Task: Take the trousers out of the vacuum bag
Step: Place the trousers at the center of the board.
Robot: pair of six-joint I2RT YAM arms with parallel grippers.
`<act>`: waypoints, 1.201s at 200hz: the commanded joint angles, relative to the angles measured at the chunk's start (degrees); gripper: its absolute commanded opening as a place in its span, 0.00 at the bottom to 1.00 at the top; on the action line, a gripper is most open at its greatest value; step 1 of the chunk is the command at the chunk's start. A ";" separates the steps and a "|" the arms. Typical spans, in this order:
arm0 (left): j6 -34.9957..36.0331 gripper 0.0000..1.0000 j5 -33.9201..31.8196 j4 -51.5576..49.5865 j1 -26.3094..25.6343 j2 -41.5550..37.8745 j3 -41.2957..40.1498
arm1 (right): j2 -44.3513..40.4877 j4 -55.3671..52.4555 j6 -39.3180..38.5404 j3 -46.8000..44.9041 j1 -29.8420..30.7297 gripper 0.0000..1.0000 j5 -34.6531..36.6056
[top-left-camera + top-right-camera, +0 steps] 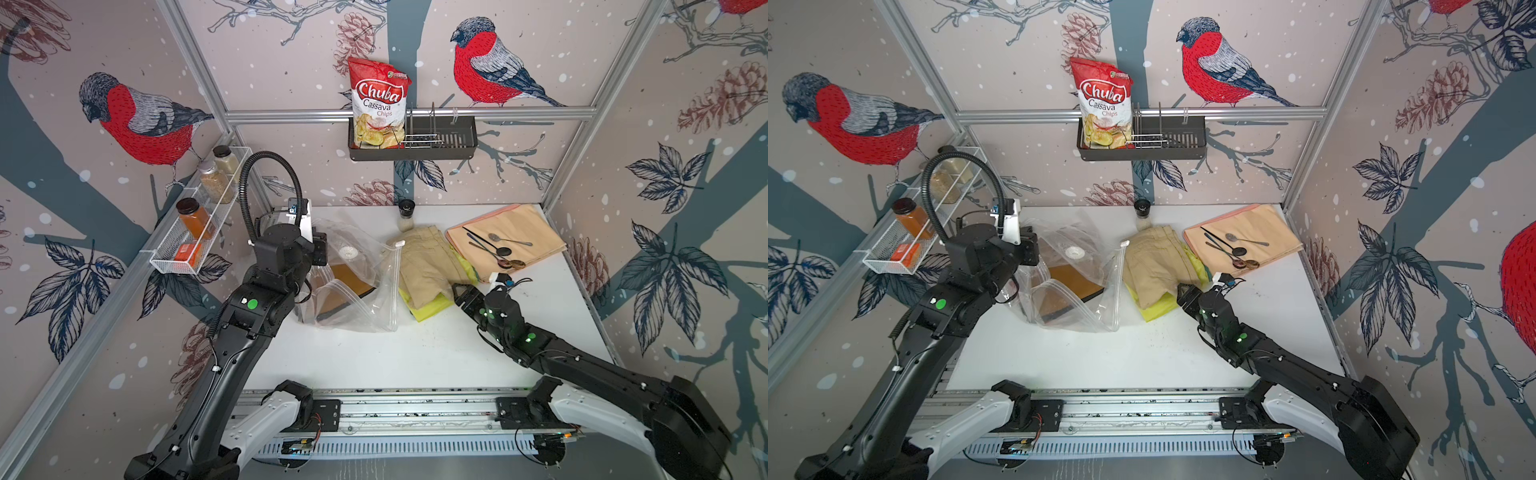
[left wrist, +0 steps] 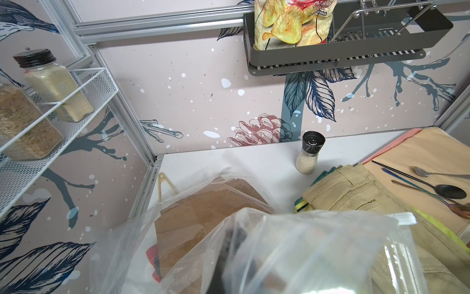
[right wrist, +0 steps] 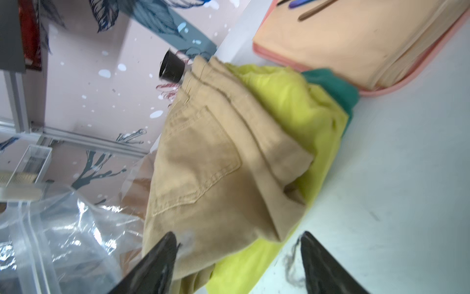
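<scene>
As the right jaws gape, the trousers (image 3: 216,165) lie just ahead.

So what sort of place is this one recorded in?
Apparently a staged robot test cell dressed as a kitchen corner, not a real home: printed bird panels in an aluminium frame, a wire rack of spice jars, and a wall basket holding a chips bag.

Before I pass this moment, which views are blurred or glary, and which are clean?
Right wrist view: smeared throughout, the khaki trousers soft, white glints on the bag. Left wrist view: the bag against the lens is out of focus, the grinder behind is crisp. Both top views: sharp, evenly lit, brown trousers readable through the plastic.
</scene>
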 commanded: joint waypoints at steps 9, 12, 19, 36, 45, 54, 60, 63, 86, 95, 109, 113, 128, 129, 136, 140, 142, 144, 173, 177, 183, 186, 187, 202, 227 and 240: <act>0.87 0.00 2.88 2.40 0.15 1.22 0.37 | 1.46 0.18 -2.13 -1.32 -4.00 0.74 -6.82; 0.86 0.00 3.10 2.37 0.16 1.33 0.28 | 1.81 0.60 -2.24 -1.32 -4.24 0.74 -7.57; 0.78 0.00 3.47 2.52 0.15 1.46 0.16 | 2.86 1.10 -2.26 -1.24 -4.88 0.73 -8.97; 0.84 0.00 3.02 2.49 0.15 1.30 0.13 | 5.27 2.47 -2.10 -1.15 -5.94 0.72 -12.59; 1.04 0.00 2.43 2.32 0.15 1.21 0.42 | 6.21 4.15 -1.84 -1.44 -6.35 0.71 -14.14; 1.29 0.00 2.05 1.97 0.15 1.12 0.74 | 6.81 6.21 -1.50 -1.84 -6.38 0.71 -15.05; 1.52 0.00 1.96 1.68 0.19 1.07 0.95 | 7.17 7.26 -1.39 -2.02 -6.36 0.70 -15.35; 1.60 0.00 1.95 1.57 0.15 1.03 1.08 | 7.34 7.58 -1.33 -2.03 -6.37 0.70 -15.50; 1.92 0.00 1.47 0.91 0.15 0.90 1.44 | 8.50 9.00 -1.99 -1.18 -6.97 0.66 -16.19; 1.92 0.00 1.29 0.84 0.15 0.73 1.29 | 8.92 9.83 -1.95 -0.99 -7.31 0.65 -16.62; 1.92 0.00 1.12 0.80 0.15 0.43 0.77 | 10.06 10.50 -2.18 -0.56 -7.92 0.65 -17.02; 1.84 0.00 1.05 0.81 0.15 0.29 0.63 | 10.45 10.61 -2.30 -0.45 -8.10 0.64 -17.11; 1.79 0.00 0.90 0.90 0.15 -0.10 0.21 | 11.88 11.82 -2.80 -0.23 -8.94 0.64 -17.63; 1.81 0.00 0.85 0.90 0.10 -0.11 0.19 | 11.97 11.95 -2.85 -0.20 -9.02 0.64 -17.68; 1.82 0.00 0.73 0.88 0.15 -0.20 0.09 | 12.86 12.43 -3.00 -0.02 -9.46 0.64 -18.18; 1.75 0.00 0.73 0.76 0.15 -0.28 0.03 | 13.33 12.77 -3.14 0.07 -9.74 0.64 -18.49; 1.81 0.00 0.64 0.79 0.15 -0.35 0.00 | 13.54 13.06 -3.20 0.15 -9.90 0.64 -18.69; 1.82 0.00 0.61 0.76 0.15 -0.37 0.00 | 13.81 13.21 -3.23 0.12 -10.00 0.64 -18.87; 1.98 0.00 -0.15 0.28 0.15 -0.81 0.16 | 16.19 15.64 -3.91 1.07 -10.95 0.63 -20.01; 2.00 0.00 -0.24 0.28 0.10 -0.82 0.10 | 16.19 15.99 -3.94 1.24 -11.15 0.62 -20.29; 2.03 0.00 -0.43 0.28 0.15 -0.90 0.09 | 17.82 16.47 -3.95 1.46 -11.29 0.61 -20.77; 2.10 0.00 -0.50 0.21 0.15 -0.91 0.08 | 18.00 16.73 -3.94 1.60 -11.37 0.61 -20.93; 2.09 0.00 -0.46 0.25 0.15 -0.91 0.17 | 18.06 16.77 -3.94 1.63 -11.42 0.60 -21.00; 2.01 0.00 -0.59 -0.05 0.15 -0.90 0.17 | 18.15 16.91 -3.83 2.35 -11.39 0.57 -21.72; 1.94 0.00 -0.70 0.00 0.15 -0.98 -0.17 | 17.92 16.90 -4.09 2.55 -11.42 0.56 -21.22; 1.92 0.00 -0.75 0.34 0.15 -0.99 -0.51 | 18.53 17.11 -4.16 2.68 -11.77 0.56 -20.99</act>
